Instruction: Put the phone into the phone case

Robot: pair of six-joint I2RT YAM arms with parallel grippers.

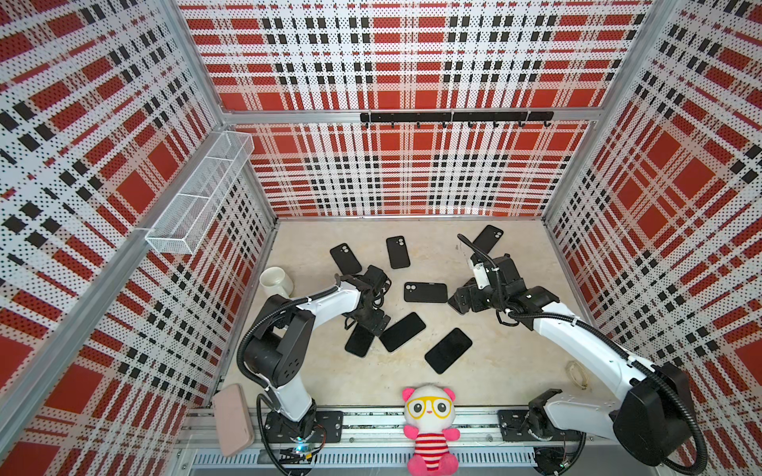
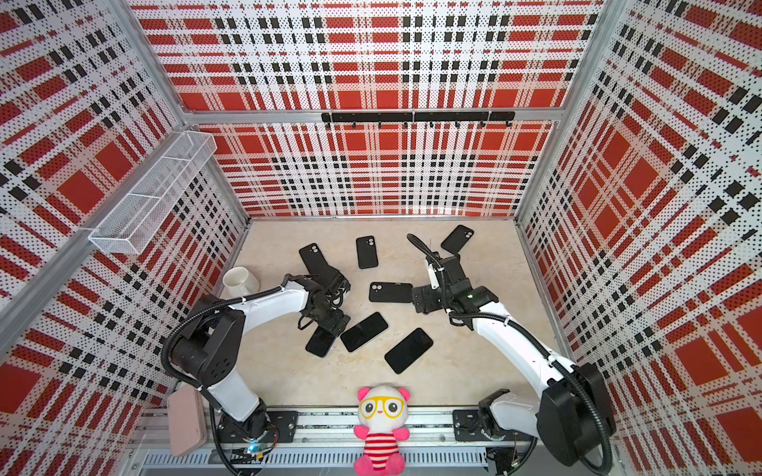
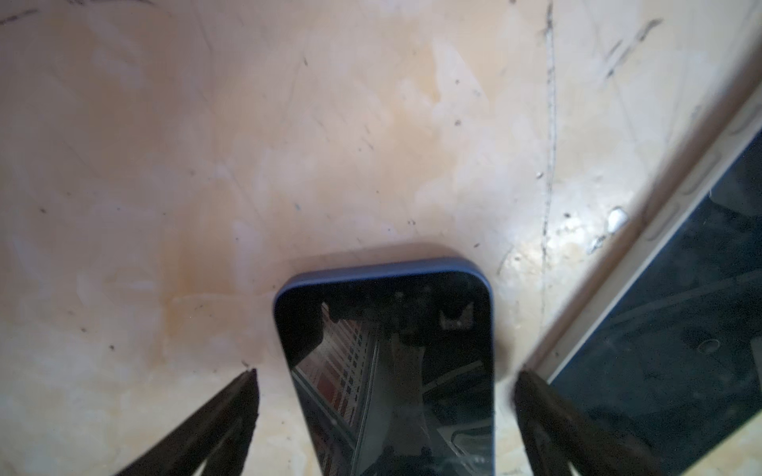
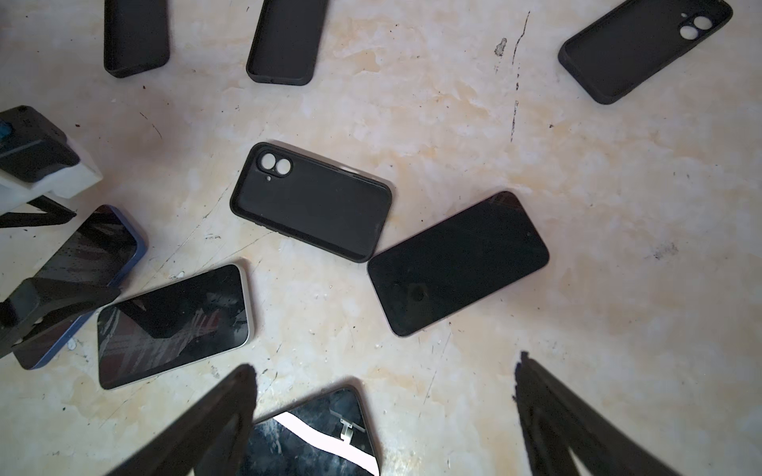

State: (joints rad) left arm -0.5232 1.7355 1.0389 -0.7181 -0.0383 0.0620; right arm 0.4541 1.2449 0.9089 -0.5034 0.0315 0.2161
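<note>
In both top views the left arm covers one end of the blue phone. Left wrist view: the white-edged phone is blurred and cut off. Right wrist view: the nearest phone is cut off.

Left arm reaches inward; left pincer points down, jaws spread wide. Right arm angled inward; right pincer likewise spread wide.
</note>
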